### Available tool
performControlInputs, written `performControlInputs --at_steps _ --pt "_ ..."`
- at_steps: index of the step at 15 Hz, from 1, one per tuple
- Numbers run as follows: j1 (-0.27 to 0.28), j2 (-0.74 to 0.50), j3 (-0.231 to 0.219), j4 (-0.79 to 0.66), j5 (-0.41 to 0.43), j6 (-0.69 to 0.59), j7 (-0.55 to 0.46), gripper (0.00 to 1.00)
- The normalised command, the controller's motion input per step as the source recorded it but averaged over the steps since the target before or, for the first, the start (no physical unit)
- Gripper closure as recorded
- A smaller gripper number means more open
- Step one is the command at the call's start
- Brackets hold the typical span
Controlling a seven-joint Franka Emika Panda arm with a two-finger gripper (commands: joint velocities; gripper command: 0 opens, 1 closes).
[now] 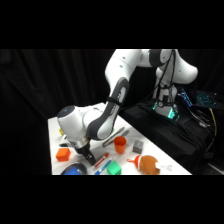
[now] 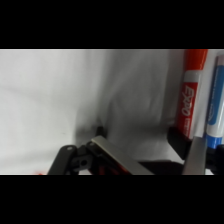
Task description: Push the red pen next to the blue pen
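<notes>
The gripper is set low over the front part of the table, its tip at the near end of the red pen, which lies on the table between the bowl and the orange cup. The blue pen is seen just beyond it toward the front edge, beside the green block. That the fingers are spread can be told from the wrist view. The push is judged to be near its end, since the two pens already lie side by side. For the remaining travel, contact should be kept low on the barrel and near its middle, so that the pen slides sideways and is not spun about one end; the motion should be slow and short, and it should be stopped before the blue pen is displaced toward the table edge. The side view gives the layout: cup, tongs, orange cube and the arm's approach. The wrist view gives what is lost there: the red pen and the blue pen are shown parallel and just beside each other, perhaps touching, with one metal finger lying in front of the red pen's dark end.
</notes>
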Motion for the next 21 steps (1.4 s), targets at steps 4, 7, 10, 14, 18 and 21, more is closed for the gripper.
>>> performControlInputs --at_steps 4,7,10,14,18,21 --pt "0.111 -0.23 0.011 -0.30 -0.087 0.15 0.21 0.00" --pt "0.114 -0.32 -0.054 -0.32 -0.142 0.11 0.23 0.00" --pt "0.070 -0.41 -0.104 -0.33 -0.158 0.02 0.20 0.00" --pt "0.023 -0.59 -0.093 -0.36 -0.097 -0.23 0.20 0.00" --pt "-0.043 -0.73 0.002 -0.35 0.006 -0.39 0.14 0.00" --pt "0.027 -0.62 -0.030 -0.19 -0.045 -0.55 0.29 0.00"
